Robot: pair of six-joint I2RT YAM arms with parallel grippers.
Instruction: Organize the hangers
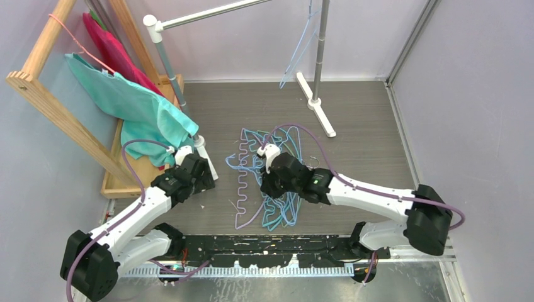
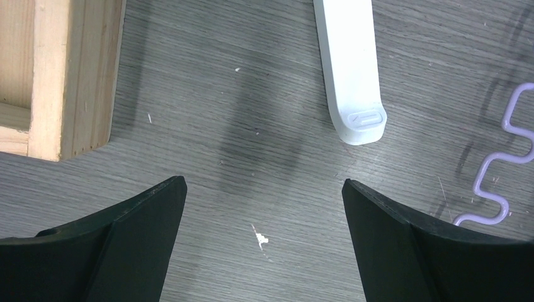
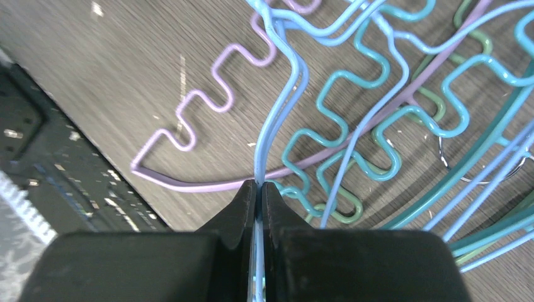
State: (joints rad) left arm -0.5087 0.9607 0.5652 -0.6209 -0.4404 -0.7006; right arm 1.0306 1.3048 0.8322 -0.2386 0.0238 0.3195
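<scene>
A tangled pile of hangers [image 1: 267, 173] in light blue, teal, green and lavender lies on the grey floor at centre. My right gripper [image 1: 269, 182] sits over the pile. In the right wrist view it [image 3: 259, 184] is shut on a thin light blue hanger [image 3: 277, 113], above teal zigzag bars [image 3: 352, 107] and a lavender hanger [image 3: 208, 94]. My left gripper [image 1: 200, 171] is left of the pile. In the left wrist view it [image 2: 264, 184] is open and empty over bare floor, with a lavender zigzag bar [image 2: 497, 176] at the right edge. One light blue hanger [image 1: 301, 47] hangs from the rail.
The grey rail [image 1: 214, 11] rests on two posts with white feet [image 1: 321, 110]; one foot [image 2: 352, 69] lies just ahead of my left gripper. A wooden rack [image 1: 44, 94] at left holds teal cloth [image 1: 138, 107] and a pink wire hanger [image 1: 82, 47]. Its wooden base [image 2: 69, 75] is close.
</scene>
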